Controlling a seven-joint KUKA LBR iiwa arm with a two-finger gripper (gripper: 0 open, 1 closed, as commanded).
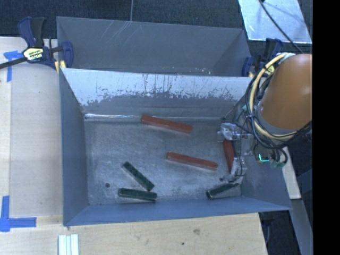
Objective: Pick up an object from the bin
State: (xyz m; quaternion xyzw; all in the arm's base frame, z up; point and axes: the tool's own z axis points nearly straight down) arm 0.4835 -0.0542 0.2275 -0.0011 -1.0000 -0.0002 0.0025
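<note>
Hanging low by the right wall of the bin (73, 142), the hand (235, 154), whose grip I cannot tell, sits against a red-brown bar (228, 150), likely stiff, light and smooth, best pinched across its narrow middle, with a dark green stick (223, 191) just below.

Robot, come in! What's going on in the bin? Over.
Gripper down at the bin's right side. Red-brown stick right at it, hold unclear. Dark green stick just below.
</note>
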